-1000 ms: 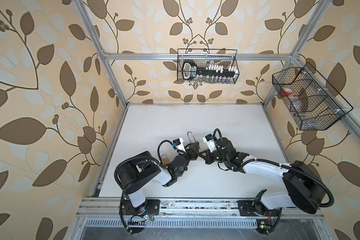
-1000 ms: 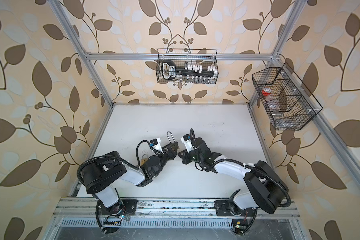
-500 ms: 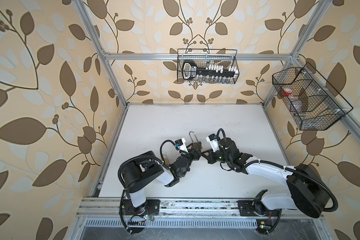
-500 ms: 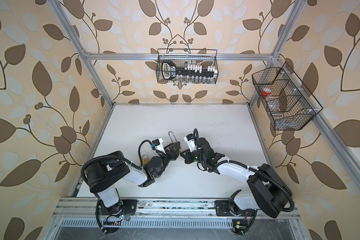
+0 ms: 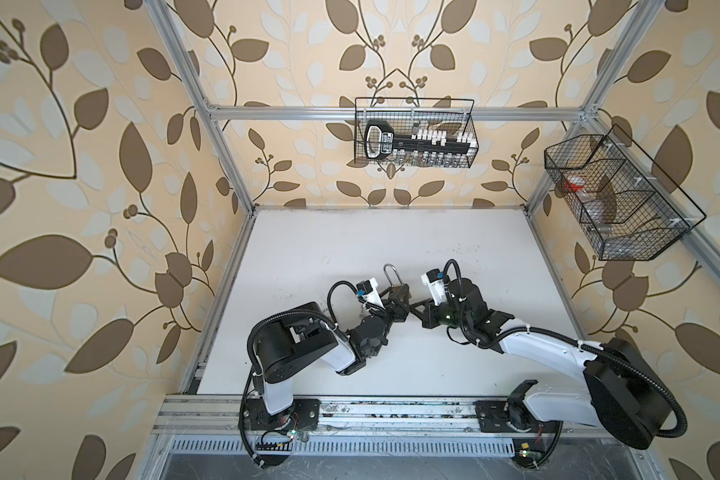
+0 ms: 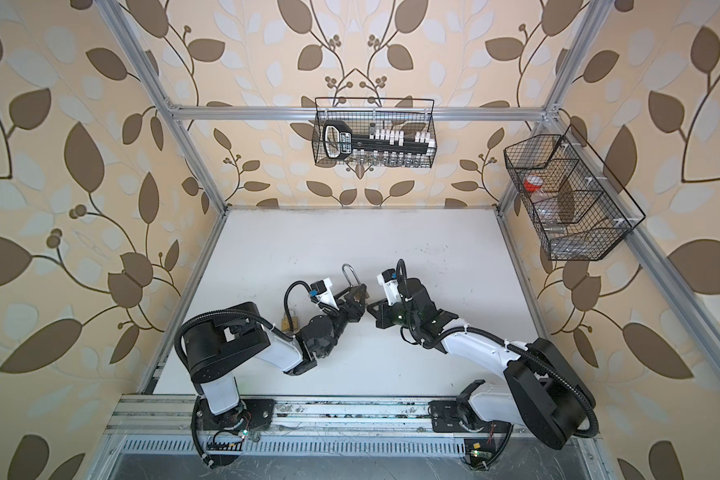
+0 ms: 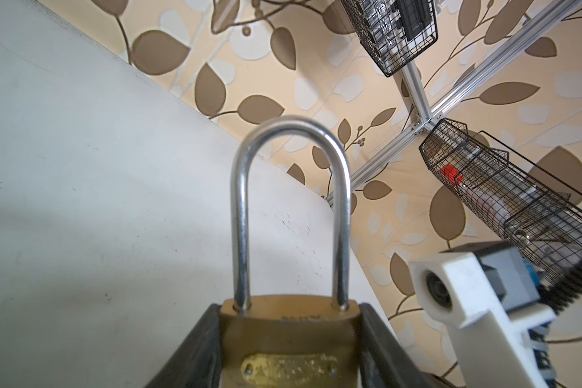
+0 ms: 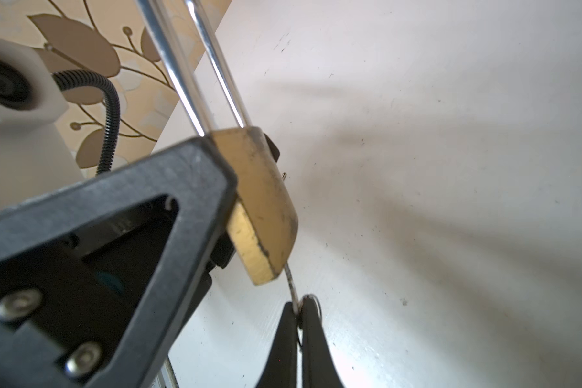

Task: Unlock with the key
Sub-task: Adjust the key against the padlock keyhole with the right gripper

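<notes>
left gripper (image 5: 399, 296) clamps the lock (image 7: 288, 336) by its sides, just below centre in both top views, so its keyhole end faces the right gripper (image 8: 299, 312). that one's pinched tight on the key (image 8: 290, 280), blade tip at the lock's bottom, probably ready to turn.

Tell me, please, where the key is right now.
In the right wrist view the key is pinched in the right gripper, its tip at the underside of the brass padlock that the left gripper holds.
</notes>
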### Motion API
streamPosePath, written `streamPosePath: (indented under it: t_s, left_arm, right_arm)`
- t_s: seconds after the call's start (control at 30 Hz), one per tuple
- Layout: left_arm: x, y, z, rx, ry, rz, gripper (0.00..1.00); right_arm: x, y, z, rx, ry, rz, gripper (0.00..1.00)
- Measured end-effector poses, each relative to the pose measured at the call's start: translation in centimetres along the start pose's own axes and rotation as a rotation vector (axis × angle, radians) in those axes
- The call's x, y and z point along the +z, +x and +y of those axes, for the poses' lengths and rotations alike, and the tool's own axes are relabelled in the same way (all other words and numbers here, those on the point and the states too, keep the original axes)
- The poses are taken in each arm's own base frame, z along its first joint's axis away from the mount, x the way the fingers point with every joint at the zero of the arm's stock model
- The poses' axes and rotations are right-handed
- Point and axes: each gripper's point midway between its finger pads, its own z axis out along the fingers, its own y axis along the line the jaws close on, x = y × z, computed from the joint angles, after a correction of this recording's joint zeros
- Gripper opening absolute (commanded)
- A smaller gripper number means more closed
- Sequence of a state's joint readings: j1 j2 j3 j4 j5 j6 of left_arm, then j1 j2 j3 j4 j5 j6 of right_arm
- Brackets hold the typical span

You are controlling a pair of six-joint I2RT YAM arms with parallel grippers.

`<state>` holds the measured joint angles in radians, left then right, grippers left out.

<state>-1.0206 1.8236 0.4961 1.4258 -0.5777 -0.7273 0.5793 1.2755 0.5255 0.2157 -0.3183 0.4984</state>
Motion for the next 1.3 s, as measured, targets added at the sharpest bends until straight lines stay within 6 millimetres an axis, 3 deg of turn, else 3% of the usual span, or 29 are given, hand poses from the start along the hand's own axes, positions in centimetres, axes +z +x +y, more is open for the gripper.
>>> streamPosePath:
  t_s: [0.4, 0.73, 1.3]
  left_arm:
    - [-0.1, 0.5, 0.1, 0.011, -0.027, -0.014, 0.00]
    - [-0.1, 0.0, -1.2, -0.009, -0.007, -0.051, 0.00]
    - [-0.3, 0.5, -1.1, -0.027, -0.097, -0.027, 0.00]
  right_arm:
    - [0.0, 0.8, 0.5, -0.036, 0.026, -0.007, 0.00]
    - [-1.3, -0.5, 0.0, -0.033, 0.039, -0.053, 0.00]
    - [-1.5, -0.1, 0.2, -0.112, 0.085, -0.055, 0.00]
